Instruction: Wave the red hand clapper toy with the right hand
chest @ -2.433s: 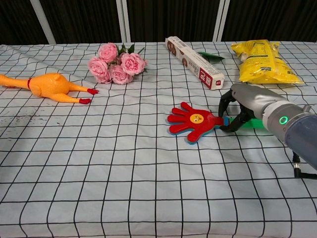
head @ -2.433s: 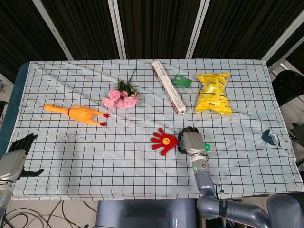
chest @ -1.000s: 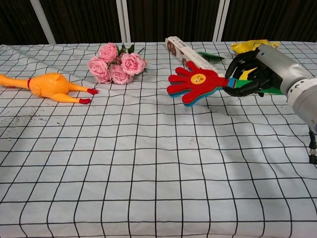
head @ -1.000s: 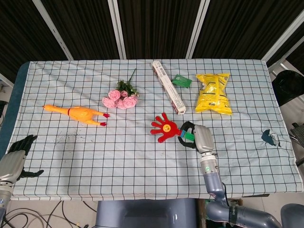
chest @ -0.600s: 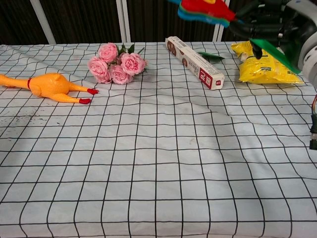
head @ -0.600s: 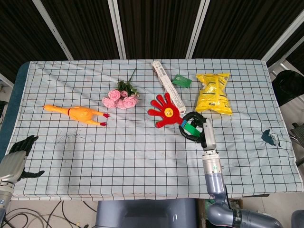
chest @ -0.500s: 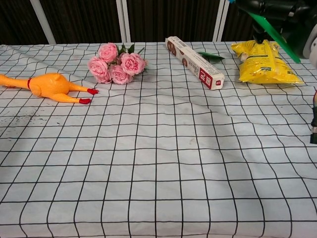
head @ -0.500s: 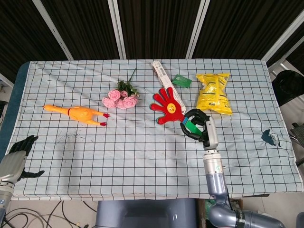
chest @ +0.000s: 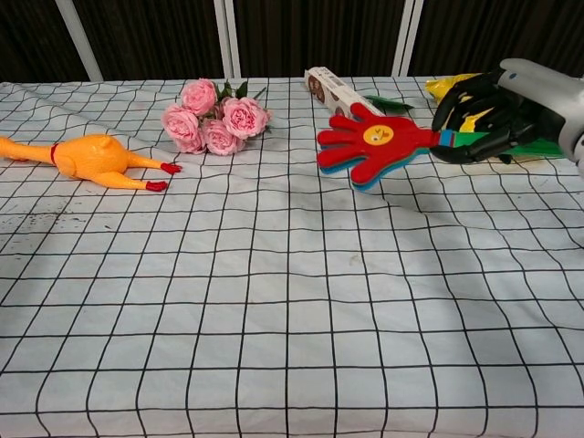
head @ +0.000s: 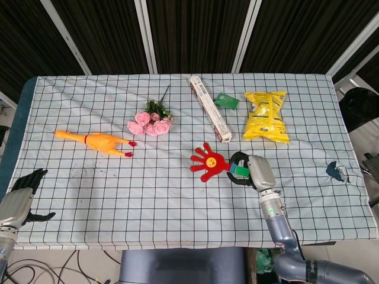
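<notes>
One hand is doing the work: the right hand (chest: 488, 114) has its dark fingers curled around the green handle of the red hand clapper toy (chest: 376, 144), with the red palm sticking out to the robot's left, clear of the checked tablecloth (chest: 274, 301) and roughly level. In the head view the right hand (head: 251, 171) sits near the middle of the table's right half, its forearm running back toward the front edge, and the toy (head: 209, 163) points away from it toward the table's centre. My reading is that the grasp and lift are done and the waving itself is the step in hand; the next move calls for a swing of the wrist or forearm, up and down, with a grip firm enough that the handle does not twist. Room for that looks fair, though the long box (head: 209, 116) and the yellow snack bag (head: 266, 115) lie just beyond. Pink roses (chest: 215, 116) and a rubber chicken (chest: 87, 160) are well apart to the left. The left hand (head: 22, 198) rests at the table's near left corner, fingers apart, holding nothing.
</notes>
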Robot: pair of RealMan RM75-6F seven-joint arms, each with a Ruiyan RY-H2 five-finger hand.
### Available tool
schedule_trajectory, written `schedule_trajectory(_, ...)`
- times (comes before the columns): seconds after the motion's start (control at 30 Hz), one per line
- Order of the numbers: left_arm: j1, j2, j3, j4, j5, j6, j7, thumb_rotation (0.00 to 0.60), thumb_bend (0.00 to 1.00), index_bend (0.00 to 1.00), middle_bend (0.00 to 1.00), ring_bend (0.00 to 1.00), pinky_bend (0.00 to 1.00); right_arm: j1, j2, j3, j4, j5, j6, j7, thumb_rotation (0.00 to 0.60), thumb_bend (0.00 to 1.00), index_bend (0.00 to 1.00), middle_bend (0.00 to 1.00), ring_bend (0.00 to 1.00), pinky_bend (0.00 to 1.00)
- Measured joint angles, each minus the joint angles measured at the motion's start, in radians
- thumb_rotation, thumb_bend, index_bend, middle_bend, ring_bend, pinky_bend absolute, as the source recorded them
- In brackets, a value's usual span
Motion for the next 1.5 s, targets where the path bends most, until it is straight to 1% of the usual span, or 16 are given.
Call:
schedule_trajectory(0.03,0.0,0.0,0.0,-0.001,0.0,0.0,0.0,0.6,0.0,0.0,0.0,0.0,0.0,0.002,0.002,-0.004,0.005,0.002,0.001,-0.027,0.6,0.55,0.8,0.74,0.78,0.77)
schedule_trajectory(0.1,0.0,0.001,0.001,-0.002,-0.001,-0.001,-0.001,0.6,0.0,0.0,0.0,0.0,0.0,0.003,0.005,0.002,-0.001,0.007,0.005,-0.038,0.6,0.55,0.8,0.74,0.78,0.77)
schedule_trajectory(0.2,0.001,0.003,0.001,-0.003,0.0,0.0,-0.004,0.6,0.0,0.0,0.0,0.0,0.0,0.003,0.011,0.035,-0.039,0.02,0.015,0.017,0.6,0.55,0.8,0.74,0.78,0.77)
schedule_trajectory(0.4,0.0,0.003,0.001,-0.004,-0.001,-0.002,-0.005,0.6,0.0,0.0,0.0,0.0,0.0,-0.008,0.023,0.157,-0.177,0.038,0.063,0.247,0.6,0.55,0.8,0.74,0.78,0.77)
schedule_trajectory(0.53,0.001,0.001,0.001,-0.004,-0.001,0.001,0.0,0.6,0.0,0.0,0.0,0.0,0.0,-0.028,0.023,0.252,-0.266,0.043,0.132,0.398,0.6,0.55,0.8,0.74,0.78,0.77)
schedule_trajectory(0.6,0.0,0.0,0.001,-0.004,-0.002,0.0,0.0,0.6,0.0,0.0,0.0,0.0,0.0,-0.034,0.026,0.278,-0.287,0.044,0.161,0.422,0.6,0.55,0.8,0.74,0.78,0.77)
schedule_trajectory(0.63,0.0,0.0,0.001,-0.004,-0.003,-0.001,0.001,0.6,0.0,0.0,0.0,0.0,0.0,-0.037,0.03,0.28,-0.291,0.045,0.169,0.421,0.6,0.55,0.8,0.74,0.78,0.77)
schedule_trajectory(0.7,0.0,0.0,0.001,-0.004,-0.002,0.0,0.002,0.6,0.0,0.0,0.0,0.0,0.0,-0.04,0.04,0.264,-0.288,0.047,0.158,0.402,0.6,0.55,0.8,0.74,0.78,0.77)
schedule_trajectory(0.8,0.001,0.0,0.002,-0.004,-0.002,0.001,0.003,0.6,0.0,0.0,0.0,0.0,0.0,-0.04,0.059,0.212,-0.27,0.052,0.117,0.339,0.6,0.55,0.8,0.74,0.78,0.77)
schedule_trajectory(0.9,0.002,0.001,0.001,-0.004,-0.001,0.004,0.001,0.6,0.0,0.0,0.0,0.0,0.0,-0.031,0.077,0.162,-0.242,0.066,0.079,0.236,0.6,0.56,0.8,0.74,0.78,0.77)
schedule_trajectory(1.07,0.001,0.002,0.0,-0.003,-0.002,0.003,-0.001,0.6,0.0,0.0,0.0,0.0,0.0,-0.003,0.097,0.085,-0.193,0.119,0.031,0.0,0.6,0.56,0.8,0.74,0.78,0.77)
schedule_trajectory(1.23,0.0,0.003,0.0,-0.004,-0.003,0.0,-0.002,0.6,0.0,0.0,0.0,0.0,0.0,0.032,0.106,0.025,-0.15,0.168,0.031,-0.252,0.6,0.56,0.8,0.74,0.78,0.77)
schedule_trajectory(1.33,0.0,0.004,0.0,-0.004,-0.004,-0.001,-0.004,0.6,0.0,0.0,0.0,0.0,0.0,0.05,0.104,-0.005,-0.124,0.172,0.057,-0.374,0.6,0.56,0.8,0.74,0.78,0.77)
schedule_trajectory(1.37,0.0,0.004,0.0,-0.005,-0.004,-0.002,-0.004,0.6,0.0,0.0,0.0,0.0,0.0,0.052,0.102,-0.008,-0.121,0.171,0.062,-0.396,0.6,0.56,0.8,0.74,0.78,0.77)
schedule_trajectory(1.43,0.0,0.005,0.0,-0.005,-0.005,-0.002,-0.005,0.6,0.0,0.0,0.0,0.0,0.0,0.052,0.096,-0.004,-0.123,0.171,0.072,-0.413,0.6,0.56,0.8,0.74,0.78,0.77)
schedule_trajectory(1.5,0.0,0.006,0.0,-0.007,-0.005,-0.002,-0.006,0.6,0.0,0.0,0.0,0.0,0.0,0.048,0.089,0.009,-0.13,0.17,0.077,-0.388,0.6,0.56,0.8,0.74,0.78,0.77)
